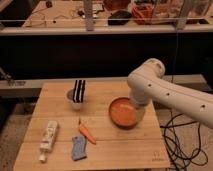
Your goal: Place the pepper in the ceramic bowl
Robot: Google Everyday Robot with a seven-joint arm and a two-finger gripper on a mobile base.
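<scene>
**A:** The pepper [87, 133] lies flat on the wooden surface [125, 152] at lower centre of the frame, and nothing is holding it. What could go wrong from here?

**B:** It is slim, tapered and low. A pinch set off-centre could squirt it sideways or roll it, likely toward the blue-grey cloth [79, 147] just beside it at lower left. A descent that goes too deep would press into the wood. Right of it, the ceramic bowl [119, 119] sits at centre right with the arm [150, 82] hanging over its right rim. A low swing toward the pepper could clip that rim and shove the bowl.

**A:** And the jaws?

**B:** They are at the arm's end, above the bowl's right edge and well apart from the pepper. The arm hides them, so I cannot tell whether they are open or closed.

**A:** What else is around?

**B:** At far left there is a white tube [48, 137], apart from everything. Then the cloth, which crowds a grasp from the left. Above the pepper a small grey-white bowl [75, 102] holds striped items, near but not touching. Nothing lies between pepper and ceramic bowl. At far right, off the surface, a black cable [176, 142] trails.
</scene>
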